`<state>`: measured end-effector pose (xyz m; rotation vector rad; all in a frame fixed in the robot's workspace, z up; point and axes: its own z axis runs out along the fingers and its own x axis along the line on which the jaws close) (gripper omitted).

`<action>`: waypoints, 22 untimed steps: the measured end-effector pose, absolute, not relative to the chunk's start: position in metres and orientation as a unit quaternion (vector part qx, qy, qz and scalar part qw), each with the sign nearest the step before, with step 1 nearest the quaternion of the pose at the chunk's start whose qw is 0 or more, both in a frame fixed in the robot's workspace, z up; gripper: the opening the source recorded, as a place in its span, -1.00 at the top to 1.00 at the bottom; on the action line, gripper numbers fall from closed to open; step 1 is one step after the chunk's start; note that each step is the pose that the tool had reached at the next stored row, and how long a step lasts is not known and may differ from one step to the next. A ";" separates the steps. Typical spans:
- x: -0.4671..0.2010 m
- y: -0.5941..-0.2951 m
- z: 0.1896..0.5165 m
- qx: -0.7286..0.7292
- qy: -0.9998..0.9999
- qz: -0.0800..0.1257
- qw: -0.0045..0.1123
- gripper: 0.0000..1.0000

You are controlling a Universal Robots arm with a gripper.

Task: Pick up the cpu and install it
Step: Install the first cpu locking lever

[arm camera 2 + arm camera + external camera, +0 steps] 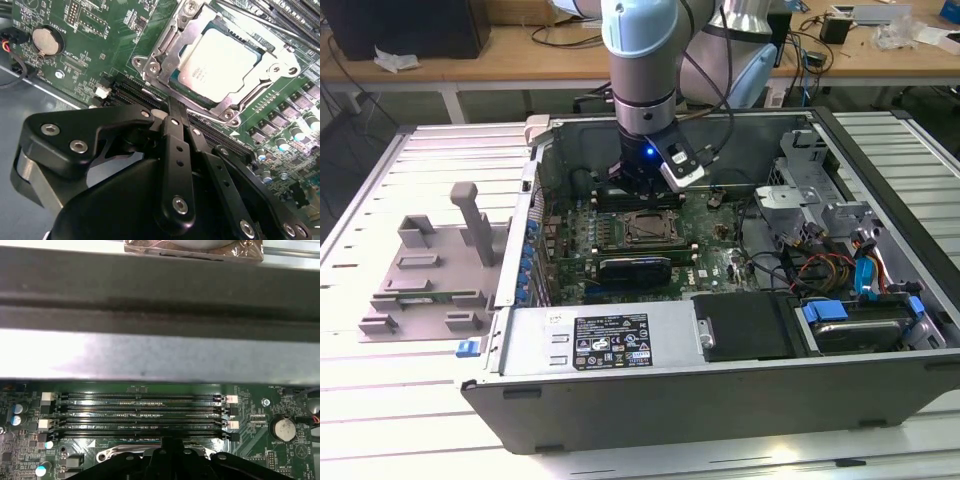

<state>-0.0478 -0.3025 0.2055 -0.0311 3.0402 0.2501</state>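
**Second wrist view: cpu sitting in the socket, jaws together just beside it**

Second wrist view is showing the cpu (pixel 220 62) lying flat inside the metal socket frame (pixel 165 50) on the green motherboard (pixel 100 30). The gripper (pixel 172 105) is hovering near the frame's edge, its jaws pressed together and holding nothing. In the exterior view, the arm (pixel 640 60) is reaching down into the open computer case (pixel 720 340) over the socket.
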 end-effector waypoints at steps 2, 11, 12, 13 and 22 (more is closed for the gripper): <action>-0.048 -0.303 0.206 -0.008 0.996 0.082 0.046 0.79; -0.048 -0.299 0.205 0.055 0.994 0.078 0.051 0.79; -0.049 -0.299 0.206 0.056 0.994 0.078 0.051 0.79; -0.049 -0.298 0.205 0.059 0.994 0.078 0.051 0.79; -0.055 -0.295 0.204 0.076 0.993 0.077 0.053 0.79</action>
